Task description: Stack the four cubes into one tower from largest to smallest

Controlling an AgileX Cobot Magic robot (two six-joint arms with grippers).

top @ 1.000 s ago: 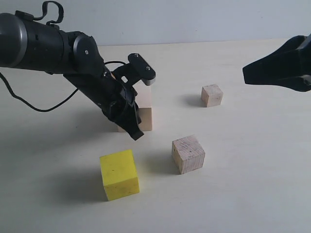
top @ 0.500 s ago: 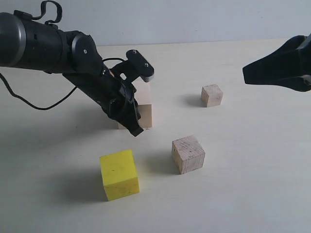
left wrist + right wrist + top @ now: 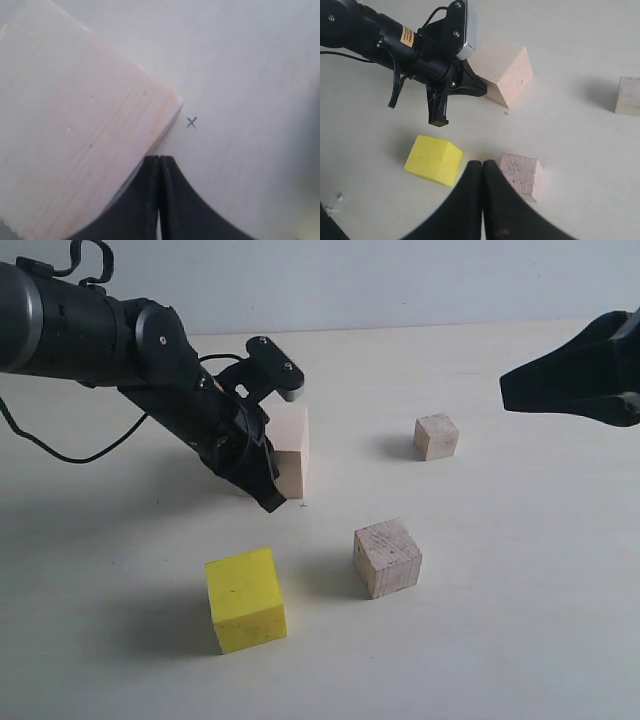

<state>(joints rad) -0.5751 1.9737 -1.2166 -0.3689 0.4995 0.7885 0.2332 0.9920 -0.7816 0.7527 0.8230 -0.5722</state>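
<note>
Holding the empty, pinched-shut left gripper [image 3: 270, 500] snug against the largest cube [image 3: 292, 445] beside its tips, likely to shove it back from the cross [image 3: 191, 122] just uncovered (tower base?), with right gripper [image 3: 481, 172] clenched empty too, well away.

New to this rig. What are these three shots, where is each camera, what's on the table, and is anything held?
This is a robot with two black arms working over a pale table. The wide shot comes from a camera off the arms. The other two cameras sit on the wrists and look down past each gripper's tips. Four loose cubes lie apart, with nothing stacked: the largest pale cube, the yellow cube, the medium wood cube and the smallest cube. The left gripper is shut and empty, right beside the largest pale cube and near a small pencilled x. The right gripper hangs shut and empty on the right side of the wide shot.
</note>
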